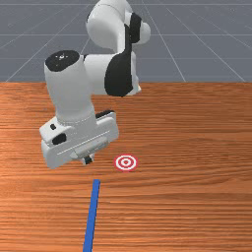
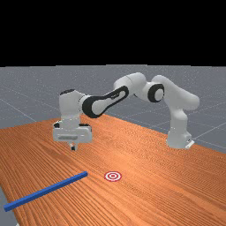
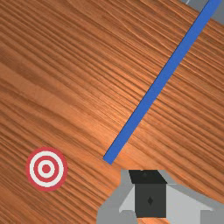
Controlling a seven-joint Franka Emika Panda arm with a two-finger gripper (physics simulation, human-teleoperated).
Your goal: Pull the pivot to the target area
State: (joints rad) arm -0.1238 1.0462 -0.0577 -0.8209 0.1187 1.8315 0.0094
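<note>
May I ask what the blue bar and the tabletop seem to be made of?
The blue bar looks matte, perhaps plastic or painted wood: its colour is even, without grain. The tabletop looks like wood with a soft sheen, given its streaky grain and pale glow.

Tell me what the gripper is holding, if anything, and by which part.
Nothing is held: the gripper hovers above the table, and the blue bar lies apart from it.

Soft light leaves a pale glow on the table [image 3: 109, 107].
</note>
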